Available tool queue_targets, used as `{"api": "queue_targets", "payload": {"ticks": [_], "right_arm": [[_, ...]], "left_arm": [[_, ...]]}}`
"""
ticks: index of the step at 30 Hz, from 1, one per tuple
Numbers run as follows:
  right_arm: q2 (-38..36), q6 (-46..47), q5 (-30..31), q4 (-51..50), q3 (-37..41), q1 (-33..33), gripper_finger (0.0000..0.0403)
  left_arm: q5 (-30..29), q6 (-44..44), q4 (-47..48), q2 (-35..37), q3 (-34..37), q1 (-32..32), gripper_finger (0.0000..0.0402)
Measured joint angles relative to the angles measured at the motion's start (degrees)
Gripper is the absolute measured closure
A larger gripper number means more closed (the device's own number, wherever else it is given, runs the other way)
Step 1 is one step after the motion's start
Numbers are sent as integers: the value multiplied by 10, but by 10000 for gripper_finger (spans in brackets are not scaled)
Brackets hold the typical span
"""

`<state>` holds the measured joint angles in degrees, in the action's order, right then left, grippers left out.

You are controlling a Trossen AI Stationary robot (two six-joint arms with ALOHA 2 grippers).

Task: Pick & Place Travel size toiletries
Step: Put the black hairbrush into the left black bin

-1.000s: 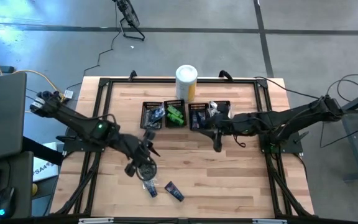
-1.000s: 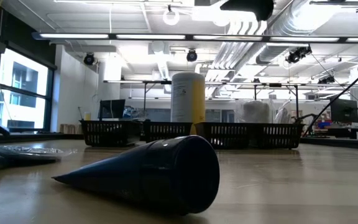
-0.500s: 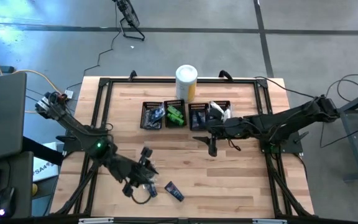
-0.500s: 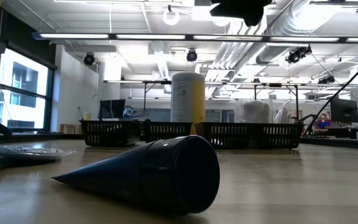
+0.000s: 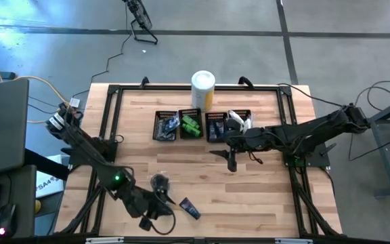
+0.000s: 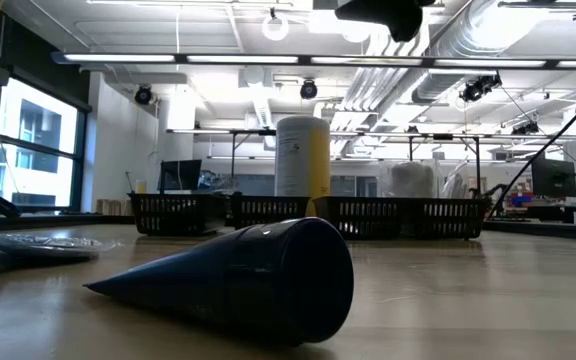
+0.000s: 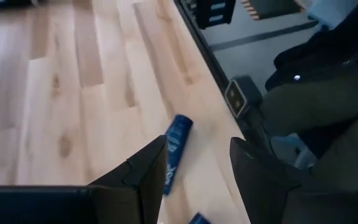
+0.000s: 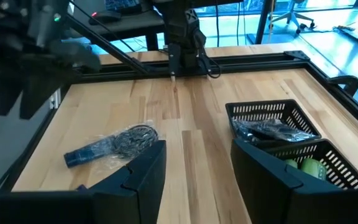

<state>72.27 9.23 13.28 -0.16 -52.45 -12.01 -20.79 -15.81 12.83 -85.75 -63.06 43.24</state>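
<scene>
From above, the left gripper (image 5: 156, 209) is hanging at the near edge of the table (image 5: 263, 196), with a black bagged bundle (image 5: 159, 181) just behind it and a dark blue tube (image 5: 189, 208) just beside it. Its own wrist camera is showing what the top camera cannot: the two fingers (image 7: 143, 171) are standing apart with nothing between them, and a blue tube (image 7: 175, 148) is lying on the wood just ahead of them, close to the table's edge.

The right gripper (image 5: 231, 161) is hovering just in front of the four mesh bins (image 5: 202, 125). Its fingers (image 8: 146, 168) are also parted and empty (the wrist camera makes this clear). Farther ahead of them a bagged bundle with a blue tube (image 8: 112, 144) is lying in clear plastic.

The table-level camera is partly blocked by one dark tube (image 6: 248, 278) lying right before the lens; behind it stand the bins (image 6: 308, 215) and a white-and-yellow canister (image 6: 302, 160). What lies in the bins is hard to make out there, while from above green packets (image 5: 192, 126) are showing in the second one.
</scene>
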Motion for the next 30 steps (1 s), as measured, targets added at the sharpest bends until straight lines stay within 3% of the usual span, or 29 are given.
{"api": "queue_targets", "payload": {"ticks": [5,14,30], "right_arm": [[2,-3,0,0,0,0,229],[3,-4,0,0,0,0,229],[3,5,15,0,0,0,229]], "left_arm": [[0,-14,14,-28,-1,25,232],[20,-6,207,-62,0,65,232],[22,22,210,-165,0,75,232]]}}
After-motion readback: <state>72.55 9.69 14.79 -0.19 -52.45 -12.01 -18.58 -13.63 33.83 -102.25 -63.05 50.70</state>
